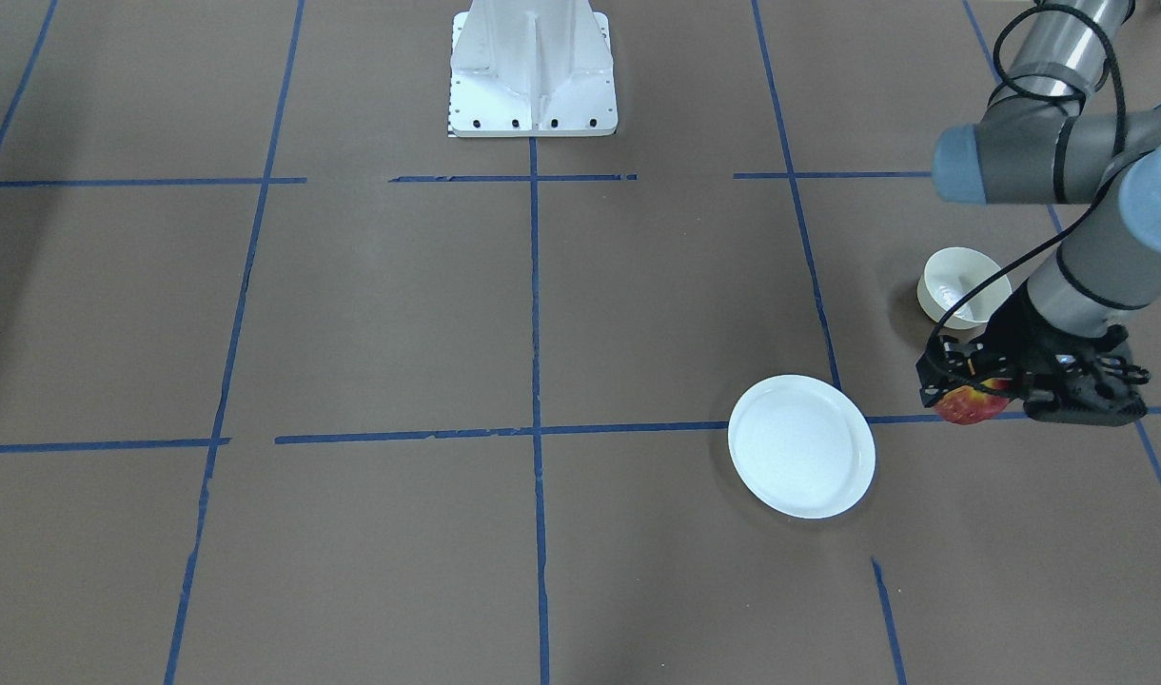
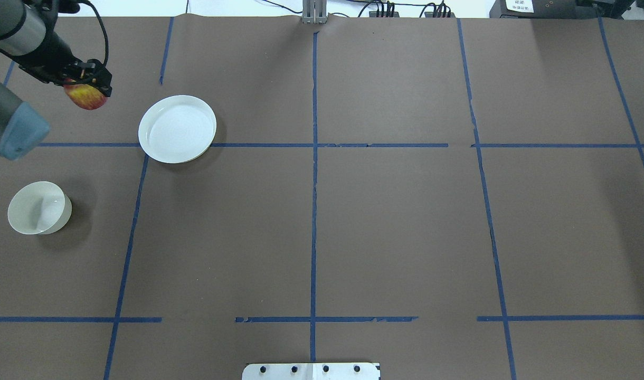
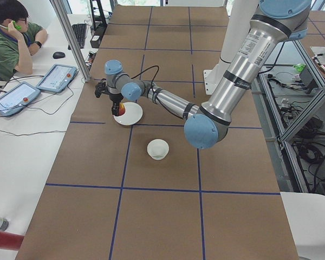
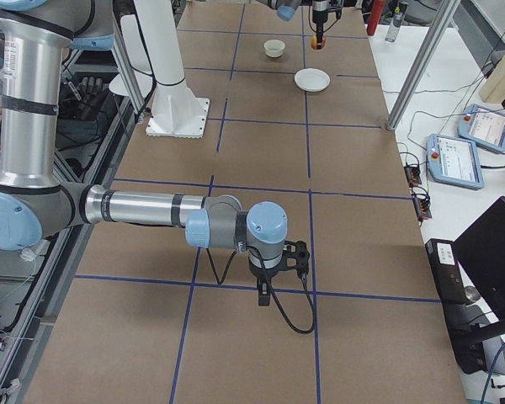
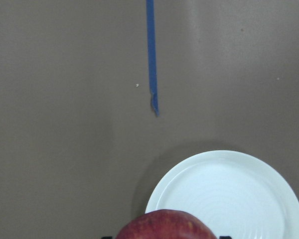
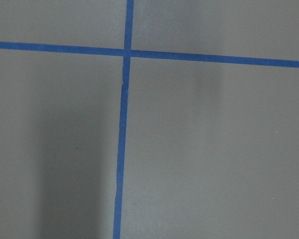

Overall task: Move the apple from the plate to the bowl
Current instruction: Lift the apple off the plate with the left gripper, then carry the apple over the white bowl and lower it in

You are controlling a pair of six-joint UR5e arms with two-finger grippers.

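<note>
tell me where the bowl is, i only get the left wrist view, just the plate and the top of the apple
observer: The bowl stands apart from the plate, nearer the robot's base and further to its left.
operator: apple clear of the plate
observer: Yes. The left gripper holds the apple in the air, off to the plate's side.
operator: right arm in the way
observer: No. The right gripper hangs over the table, far from both dishes.
</note>
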